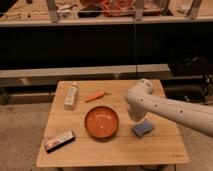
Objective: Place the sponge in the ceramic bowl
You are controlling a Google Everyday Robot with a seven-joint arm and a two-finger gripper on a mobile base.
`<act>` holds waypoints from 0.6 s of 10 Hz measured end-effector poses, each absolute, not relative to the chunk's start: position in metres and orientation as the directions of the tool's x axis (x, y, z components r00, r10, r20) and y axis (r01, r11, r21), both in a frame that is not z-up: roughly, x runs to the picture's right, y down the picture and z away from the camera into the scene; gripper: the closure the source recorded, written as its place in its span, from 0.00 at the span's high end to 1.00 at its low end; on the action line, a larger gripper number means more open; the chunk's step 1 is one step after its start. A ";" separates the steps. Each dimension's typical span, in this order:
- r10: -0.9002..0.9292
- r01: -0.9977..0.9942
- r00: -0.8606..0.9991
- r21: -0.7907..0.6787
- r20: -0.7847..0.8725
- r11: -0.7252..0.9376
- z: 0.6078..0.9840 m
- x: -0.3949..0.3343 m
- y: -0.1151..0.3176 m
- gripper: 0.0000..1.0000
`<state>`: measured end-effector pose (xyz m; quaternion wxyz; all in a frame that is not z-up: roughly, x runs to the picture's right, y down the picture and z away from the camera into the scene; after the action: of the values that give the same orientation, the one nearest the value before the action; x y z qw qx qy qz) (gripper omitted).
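Sponge lies on the desk, outside the bowl, just beside its right rim, long axis slanting up to the right. Gripper hangs just above the sponge's bowl-side end; whether it is clenched or released cannot be told.
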<state>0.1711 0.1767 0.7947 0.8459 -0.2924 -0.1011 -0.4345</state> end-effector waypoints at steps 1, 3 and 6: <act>-0.685 0.804 0.589 -0.398 0.430 0.442 0.796 0.172 0.174 0.71; -0.692 0.814 0.575 -0.389 0.435 0.432 0.797 0.177 0.171 0.79; -0.698 0.826 0.559 -0.378 0.448 0.419 0.797 0.187 0.170 0.58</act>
<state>0.1869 0.1700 0.7966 0.8350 -0.2870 -0.1113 -0.4561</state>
